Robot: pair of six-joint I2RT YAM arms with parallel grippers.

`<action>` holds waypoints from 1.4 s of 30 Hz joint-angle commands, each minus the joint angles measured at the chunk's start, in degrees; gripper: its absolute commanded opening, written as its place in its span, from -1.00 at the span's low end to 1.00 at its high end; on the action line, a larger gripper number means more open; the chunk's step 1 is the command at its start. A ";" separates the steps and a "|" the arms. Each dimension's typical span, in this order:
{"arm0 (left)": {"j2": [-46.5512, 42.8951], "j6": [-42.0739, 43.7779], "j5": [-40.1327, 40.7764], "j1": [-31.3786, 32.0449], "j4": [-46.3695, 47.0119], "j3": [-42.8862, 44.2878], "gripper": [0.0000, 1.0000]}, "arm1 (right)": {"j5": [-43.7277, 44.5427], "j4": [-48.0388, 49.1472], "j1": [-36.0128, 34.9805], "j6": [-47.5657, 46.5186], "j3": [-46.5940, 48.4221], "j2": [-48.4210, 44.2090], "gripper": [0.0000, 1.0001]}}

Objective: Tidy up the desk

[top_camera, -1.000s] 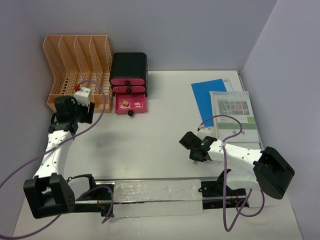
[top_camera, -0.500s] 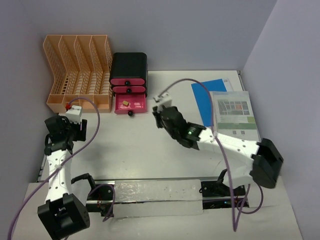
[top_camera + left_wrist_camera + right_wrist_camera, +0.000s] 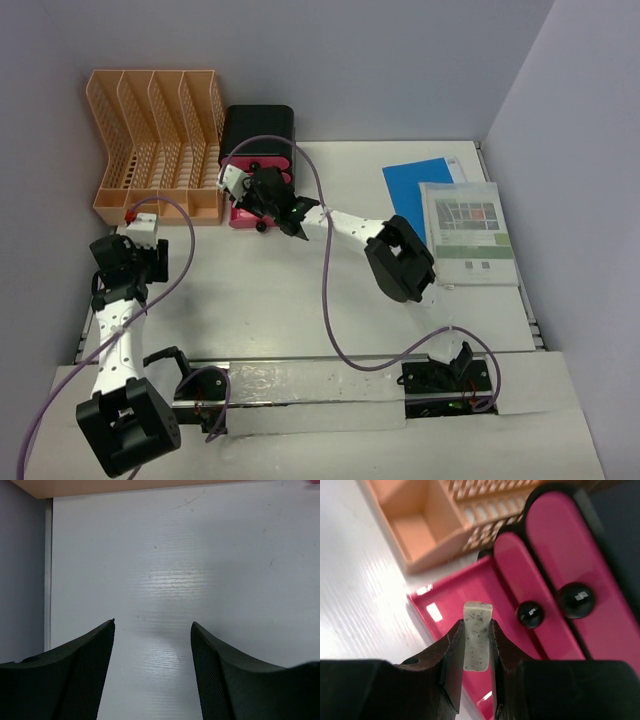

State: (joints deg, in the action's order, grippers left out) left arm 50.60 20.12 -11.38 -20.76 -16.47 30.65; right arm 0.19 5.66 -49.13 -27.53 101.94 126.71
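Right hand (image 3: 477, 626) had just crossed the tabletop (image 3: 300, 300) to the open pink drawer (image 3: 452, 592), clamped on a speckled block (image 3: 477, 645); deposit appeared imminent. Left hand (image 3: 152, 625) hung empty, jaws apart, above the tabletop's left side.

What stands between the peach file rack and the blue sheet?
Top view: the black drawer box, with the right gripper holding an eraser over its open drawer.

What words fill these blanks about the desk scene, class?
1. The right gripper holds a small speckled whitish block above the open ____ plastic drawer.
2. The empty left gripper is ____, not shut, over the large white desk.
3. The peach plastic file rack stands ____ of the black drawer box.
Missing: pink; open; left.
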 commanded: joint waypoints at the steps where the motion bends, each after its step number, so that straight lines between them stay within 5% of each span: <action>1: 0.89 -0.78 -0.68 -0.66 2.28 0.85 0.36 | -1.43 -0.96 1.62 -5.78 3.35 2.03 -0.78; 7: 2.00 -0.65 -1.24 -0.91 1.70 1.38 0.34 | -0.41 -2.89 3.91 -8.54 3.66 6.52 -0.63; 18: 3.10 -0.60 -1.37 -1.13 1.52 1.69 0.32 | 3.67 -7.15 4.13 -10.35 5.81 9.16 0.18; 33: 2.03 -0.19 -2.38 -1.13 1.50 0.99 0.34 | 12.35 -1.61 0.95 -5.64 -2.71 -6.99 0.22; 40: -1.35 0.35 -0.67 -1.22 0.73 0.71 0.35 | 14.49 0.40 -3.67 10.56 -10.12 -15.49 0.22; 42: -2.84 0.88 -1.17 -1.13 -0.89 1.58 0.36 | 13.46 1.69 -4.38 23.76 -13.61 -17.86 0.22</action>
State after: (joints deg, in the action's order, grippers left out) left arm 50.54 20.18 -12.23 -21.48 -16.59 30.65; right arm 13.04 3.81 -51.94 -22.07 92.54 113.64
